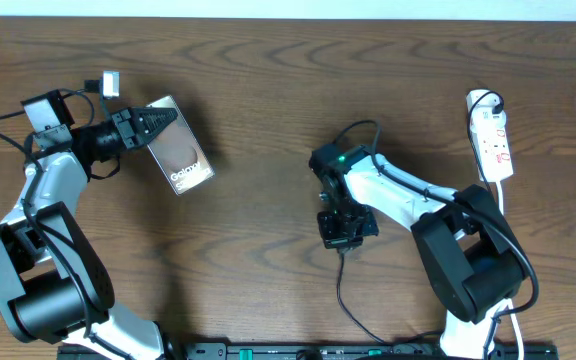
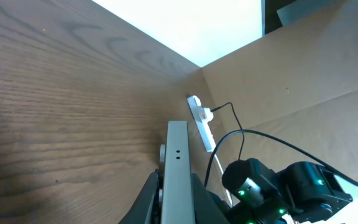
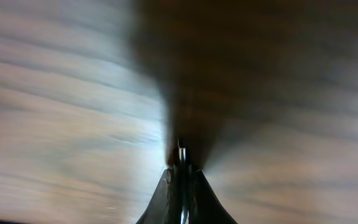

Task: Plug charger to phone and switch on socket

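Clamping the phone by one end, the left pincer steadies it; the right pincer pinches the charger tip, apparently for insertion.

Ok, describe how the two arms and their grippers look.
Both arms have white shells and bulky black joints: left arm, right arm. Thin black cables loop along each. The left gripper and right gripper are black with tapering fingers. A green light glows on the right arm.

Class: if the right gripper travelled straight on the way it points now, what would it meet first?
The wooden table, directly ahead of the right gripper. The blurred close view hides how near it is.
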### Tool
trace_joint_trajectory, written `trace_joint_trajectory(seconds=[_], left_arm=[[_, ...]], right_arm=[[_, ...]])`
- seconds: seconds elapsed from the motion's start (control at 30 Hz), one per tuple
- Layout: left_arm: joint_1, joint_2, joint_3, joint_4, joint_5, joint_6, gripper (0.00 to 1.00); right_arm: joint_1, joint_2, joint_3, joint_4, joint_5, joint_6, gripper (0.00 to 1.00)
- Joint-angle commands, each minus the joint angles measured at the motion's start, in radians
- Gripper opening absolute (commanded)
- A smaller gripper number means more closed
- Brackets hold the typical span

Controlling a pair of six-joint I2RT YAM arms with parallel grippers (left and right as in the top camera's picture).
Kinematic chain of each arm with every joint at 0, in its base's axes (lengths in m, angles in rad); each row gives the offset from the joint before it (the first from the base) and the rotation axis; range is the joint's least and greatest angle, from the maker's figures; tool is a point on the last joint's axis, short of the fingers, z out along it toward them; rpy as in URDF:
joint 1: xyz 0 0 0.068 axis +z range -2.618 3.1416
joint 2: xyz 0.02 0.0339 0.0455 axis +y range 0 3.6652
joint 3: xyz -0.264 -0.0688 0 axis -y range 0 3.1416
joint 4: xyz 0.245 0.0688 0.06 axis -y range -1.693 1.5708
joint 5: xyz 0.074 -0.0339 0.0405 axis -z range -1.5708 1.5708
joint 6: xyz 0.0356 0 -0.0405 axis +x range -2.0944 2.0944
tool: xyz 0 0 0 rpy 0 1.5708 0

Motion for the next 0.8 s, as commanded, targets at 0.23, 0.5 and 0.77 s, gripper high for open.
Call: trace_joint_trajectory(seconds=[0.23, 0.5, 0.77], left_arm=[[0.000, -0.006, 0.011, 0.000, 0.043, -0.005, 0.07], [0.000, -0.006, 0.011, 0.002, 0.071, -0.005, 0.08], [-0.006, -0.006, 0.011, 0.002, 0.123, -0.005, 0.07]], right_arm=[[-0.020, 0.014, 0.029, 0.314, -0.546, -0.354, 0.01], [-0.016, 0.014, 0.029, 0.451, -0.841, -0.533, 0.01], [-0.016, 0.014, 0.029, 0.527, -0.927, -0.541, 0.01]])
